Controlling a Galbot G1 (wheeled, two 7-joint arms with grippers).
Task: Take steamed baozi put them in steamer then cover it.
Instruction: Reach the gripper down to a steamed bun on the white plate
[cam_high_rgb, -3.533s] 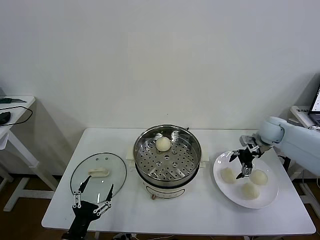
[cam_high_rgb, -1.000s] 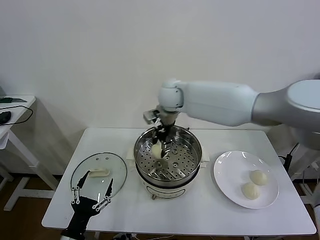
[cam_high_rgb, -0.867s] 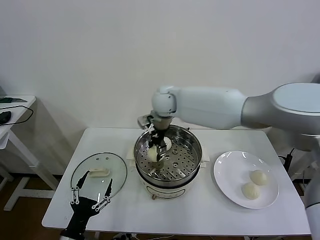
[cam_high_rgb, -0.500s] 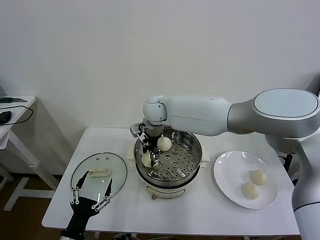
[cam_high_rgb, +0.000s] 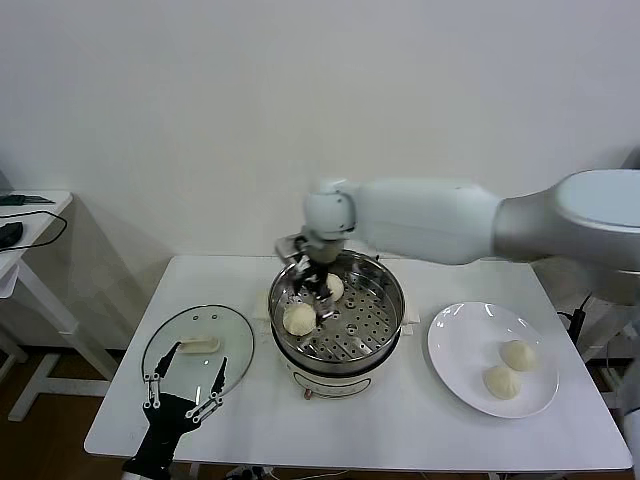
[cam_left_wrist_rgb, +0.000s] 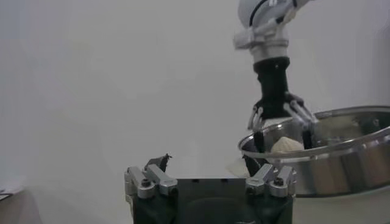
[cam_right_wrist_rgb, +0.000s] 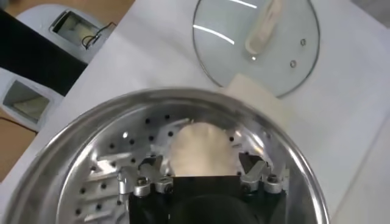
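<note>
head view: the right gripper hangs spread open over the round shiny steel steamer, just above a smooth cream-white bun lying inside near a second bun. two more buns sit on the flat white plate. the round clear glass lid lies flat on the white table, with the left gripper open just beside it.

left wrist view: the left gripper's fingers are apart.

right wrist view: a bun lies between the spread fingers.
</note>
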